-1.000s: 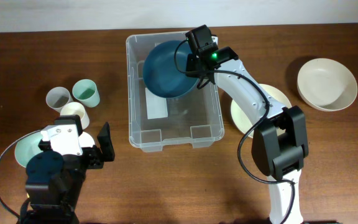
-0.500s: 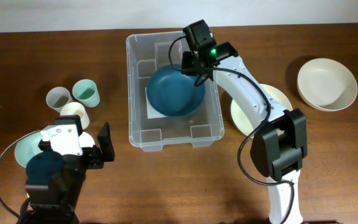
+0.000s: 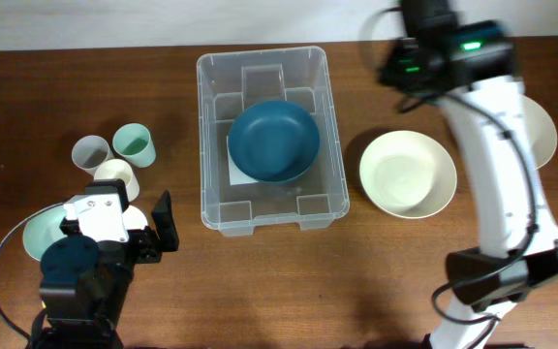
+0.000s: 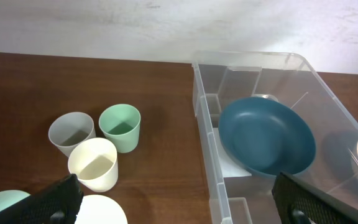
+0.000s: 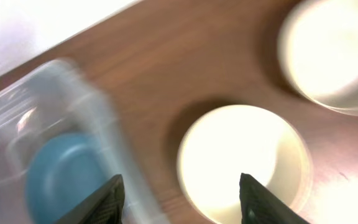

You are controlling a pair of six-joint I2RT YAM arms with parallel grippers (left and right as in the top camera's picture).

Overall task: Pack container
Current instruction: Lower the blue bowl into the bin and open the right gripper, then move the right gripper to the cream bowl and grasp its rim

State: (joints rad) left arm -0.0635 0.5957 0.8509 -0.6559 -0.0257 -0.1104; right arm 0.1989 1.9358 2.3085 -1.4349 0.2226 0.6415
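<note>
I left the dark blue round bowl (image 3: 273, 141) in the big clear plastic container (image 3: 206, 116) and pulled my right gripper (image 5: 182, 199) away to the right, jaws apart and empty.

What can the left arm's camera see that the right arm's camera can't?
Only the left wrist view shows three cups: a grey cup, a green cup and a cream cup. Only the blurry right wrist view shows the far pale bowl, and it shows the near pale bowl properly, which is barely a sliver in the left one. Both show the blue bowl lying inside the container.
</note>
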